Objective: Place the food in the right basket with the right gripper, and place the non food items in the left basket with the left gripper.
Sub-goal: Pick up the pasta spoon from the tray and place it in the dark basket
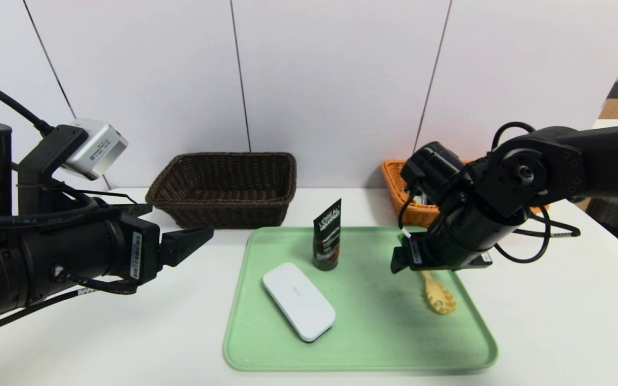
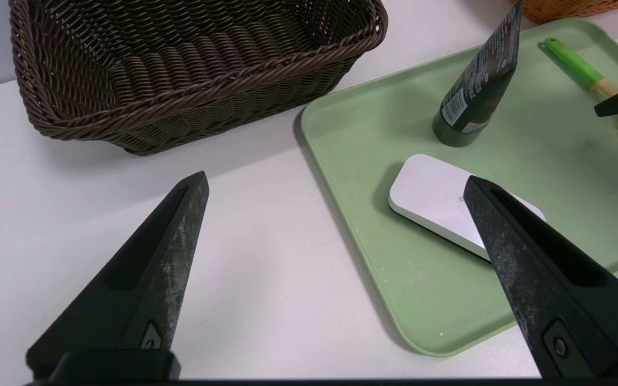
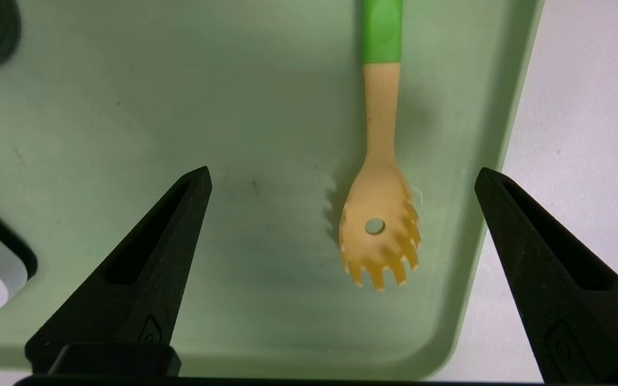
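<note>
No banana shows in any view; under the right claw (image 3: 341,177), its fingers spread wide and empty, lies only the yellow pasta spoon (image 3: 380,203) on the green tray (image 1: 266,354). Closing here would send a non-food item toward the orange basket (image 1: 400,187), wrongly. The left claw (image 2: 336,185), also wide apart, hangs over the worktop (image 1: 126,332) beside the dark brown basket (image 1: 223,187).

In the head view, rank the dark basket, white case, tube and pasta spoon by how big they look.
1. Dark basket
2. White case
3. Tube, close to the case and farther from the camera, so unsure
4. Pasta spoon, partly hidden by the right arm
</note>
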Motion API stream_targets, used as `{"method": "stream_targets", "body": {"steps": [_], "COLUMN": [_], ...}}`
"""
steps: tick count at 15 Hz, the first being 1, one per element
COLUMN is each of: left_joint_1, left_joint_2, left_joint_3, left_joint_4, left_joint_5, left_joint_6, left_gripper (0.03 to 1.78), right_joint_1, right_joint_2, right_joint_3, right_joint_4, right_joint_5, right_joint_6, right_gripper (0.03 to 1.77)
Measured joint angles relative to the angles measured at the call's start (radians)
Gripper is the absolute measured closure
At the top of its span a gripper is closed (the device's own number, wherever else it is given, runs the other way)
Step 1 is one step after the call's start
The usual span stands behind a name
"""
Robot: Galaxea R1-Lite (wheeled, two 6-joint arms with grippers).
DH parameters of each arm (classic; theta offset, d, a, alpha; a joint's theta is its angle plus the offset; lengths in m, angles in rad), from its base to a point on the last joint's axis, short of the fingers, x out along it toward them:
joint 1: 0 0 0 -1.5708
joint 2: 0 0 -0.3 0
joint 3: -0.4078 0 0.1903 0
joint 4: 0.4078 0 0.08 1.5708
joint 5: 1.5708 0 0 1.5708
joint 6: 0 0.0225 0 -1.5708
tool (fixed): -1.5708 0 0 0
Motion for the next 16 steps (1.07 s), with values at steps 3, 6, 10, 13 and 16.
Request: {"method": "stream_targets", "body": {"steps": [3, 6, 10, 13, 16], "left_joint_1": [0.0, 0.0, 0.0, 0.0, 0.0], "left_joint_2": [0.0, 0.0, 0.0, 0.001, 0.004], "left_joint_3": [0.0, 0.0, 0.0, -0.001, -0.003], "left_joint_4": [0.0, 0.0, 0.0, 0.0, 0.0], "left_joint_5": [0.0, 0.0, 0.0, 0.0, 0.0], "left_joint_6": [0.0, 0.0, 0.0, 0.0, 0.0], "left_gripper": [0.12, 0.12, 0.12, 0.12, 0.12], "right_joint_1": [-0.025, -0.036, -0.04, -0.04, -0.042], "right_joint_2": [0.005, 0.005, 0.003, 0.001, 0.0], "right_joint_3": [0.034, 0.083, 0.141, 0.143, 0.144], "right_joint_4": [-0.043, -0.109, -0.197, -0.205, -0.214], "right_joint_5": [0.008, 0.015, 0.016, 0.016, 0.016], "right_joint_6": [-0.001, -0.01, -0.016, -0.016, -0.017], "right_gripper": [0.11, 0.11, 0.1, 0.11, 0.11]}}
